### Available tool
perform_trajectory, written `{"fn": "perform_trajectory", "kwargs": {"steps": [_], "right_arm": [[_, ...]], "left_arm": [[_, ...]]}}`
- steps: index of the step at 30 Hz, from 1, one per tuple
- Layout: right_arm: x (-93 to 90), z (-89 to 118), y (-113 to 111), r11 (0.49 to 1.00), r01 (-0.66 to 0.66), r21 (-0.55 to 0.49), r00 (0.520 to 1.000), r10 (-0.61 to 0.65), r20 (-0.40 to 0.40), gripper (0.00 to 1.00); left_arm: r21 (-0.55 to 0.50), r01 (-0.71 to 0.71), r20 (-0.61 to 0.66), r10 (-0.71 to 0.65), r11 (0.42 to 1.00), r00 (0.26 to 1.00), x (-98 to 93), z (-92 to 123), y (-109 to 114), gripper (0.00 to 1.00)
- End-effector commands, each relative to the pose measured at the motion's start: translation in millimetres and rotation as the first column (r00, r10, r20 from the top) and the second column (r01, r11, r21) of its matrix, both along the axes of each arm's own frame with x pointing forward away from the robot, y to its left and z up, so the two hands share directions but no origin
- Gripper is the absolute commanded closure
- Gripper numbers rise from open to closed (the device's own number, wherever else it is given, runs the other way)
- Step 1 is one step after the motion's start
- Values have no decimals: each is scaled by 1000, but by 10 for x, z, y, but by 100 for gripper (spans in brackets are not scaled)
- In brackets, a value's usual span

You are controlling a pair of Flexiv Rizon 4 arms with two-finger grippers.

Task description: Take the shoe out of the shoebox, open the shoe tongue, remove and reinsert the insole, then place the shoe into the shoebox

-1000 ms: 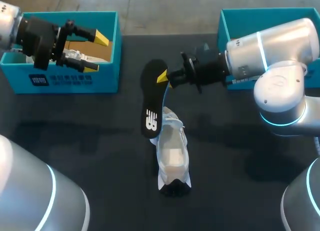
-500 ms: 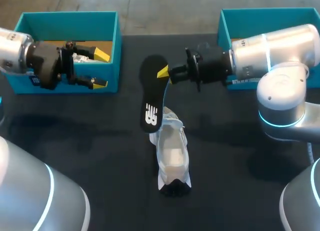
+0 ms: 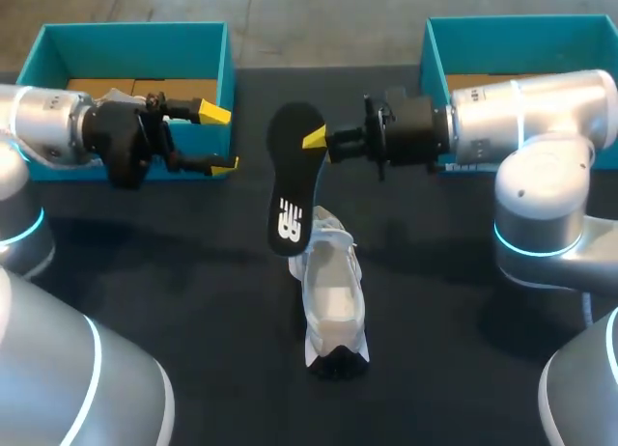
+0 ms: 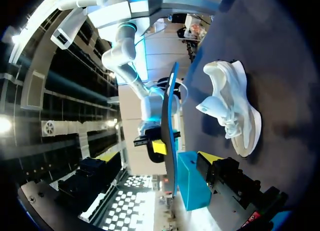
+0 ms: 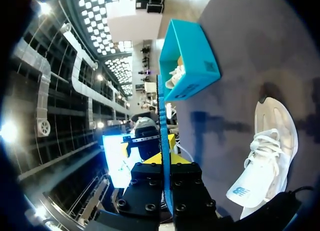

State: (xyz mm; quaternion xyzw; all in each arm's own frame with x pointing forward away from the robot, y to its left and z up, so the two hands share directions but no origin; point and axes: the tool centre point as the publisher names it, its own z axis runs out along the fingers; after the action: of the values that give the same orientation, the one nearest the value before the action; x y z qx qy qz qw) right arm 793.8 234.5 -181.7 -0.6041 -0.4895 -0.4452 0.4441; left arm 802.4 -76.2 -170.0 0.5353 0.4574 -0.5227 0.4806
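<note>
A white shoe [image 3: 331, 296] lies on the black table, opening upward, in the middle. Above its far end hangs the black insole [image 3: 290, 181], tilted, with my right gripper [image 3: 317, 142] shut on its upper edge. In the right wrist view the insole [image 5: 162, 126] shows edge-on between the fingers, with the shoe [image 5: 265, 151] beyond and to one side. My left gripper [image 3: 220, 137] stands open and empty just left of the insole, in front of the left shoebox [image 3: 135, 33]. The left wrist view shows the insole [image 4: 171, 131] edge-on ahead and the shoe [image 4: 232, 111] beside it.
A second teal shoebox [image 3: 512, 26] stands at the back right, behind my right arm. The left shoebox [image 5: 187, 61] holds another white shoe and cardboard. Bare black table lies in front of and on both sides of the shoe.
My left arm has swung right, out from over the left shoebox toward the insole, gripper still open. The right gripper has held the insole almost still.
</note>
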Motion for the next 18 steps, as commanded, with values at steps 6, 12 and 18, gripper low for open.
{"fn": "perform_trajectory", "kwargs": {"steps": [6, 12, 18], "right_arm": [[-42, -7, 37, 1000, 15, 2, 1000, -15, 3, 100], [-43, -6, 39, 1000, 19, 3, 1000, -19, 2, 100], [-74, -20, 77, 1000, 23, 0, 1000, -23, -5, 100]], "left_arm": [[10, -46, -12, 46, 999, 999, -95, 4, -61, 0], [14, -60, -18, 60, 998, 998, -109, -36, -114, 0], [4, -64, -46, 64, 998, 997, -158, -120, -274, 0]]}}
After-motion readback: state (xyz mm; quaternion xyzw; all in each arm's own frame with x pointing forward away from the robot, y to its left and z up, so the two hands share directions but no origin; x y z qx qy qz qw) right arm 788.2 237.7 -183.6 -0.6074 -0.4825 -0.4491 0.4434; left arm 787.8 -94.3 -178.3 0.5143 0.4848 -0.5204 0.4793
